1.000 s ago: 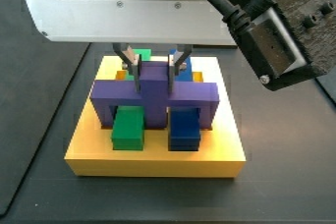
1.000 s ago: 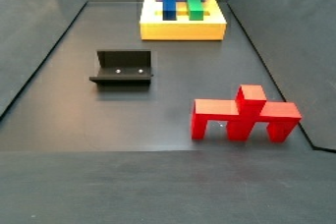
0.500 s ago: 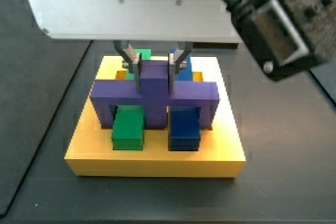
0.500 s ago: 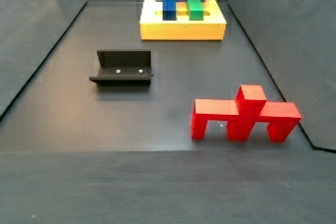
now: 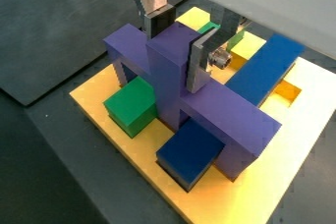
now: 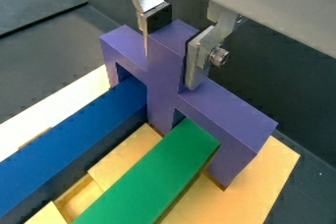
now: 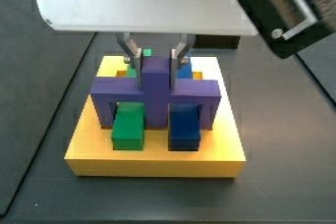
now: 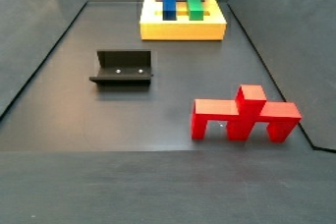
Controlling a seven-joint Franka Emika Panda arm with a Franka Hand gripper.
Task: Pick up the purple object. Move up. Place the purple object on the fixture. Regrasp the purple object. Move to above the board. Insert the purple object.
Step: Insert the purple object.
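Wrist views first: in both, the purple object (image 5: 184,90) is a blocky cross, a tall middle bar with two short arms reaching sideways, matte violet with no markings. It stands on the board (image 5: 112,135), a flat yellow block, straddling a green bar (image 5: 132,105) and a blue bar (image 5: 269,66) that lie in the board's slots. The gripper (image 5: 187,33) sits at the top of the middle bar, its silver fingers (image 6: 199,51) standing on either side of it; whether the pads press it or stand just clear cannot be told.

In a side view, the gripper (image 7: 153,49) again flanks the upright bar of the purple object (image 7: 155,90) on the board (image 7: 157,159).

In a side view from farther off, the board (image 8: 182,29) lies at the back of the dark floor, the fixture (image 8: 124,69) nearer, and a red legged piece (image 8: 246,116) nearest. No writing is readable anywhere.
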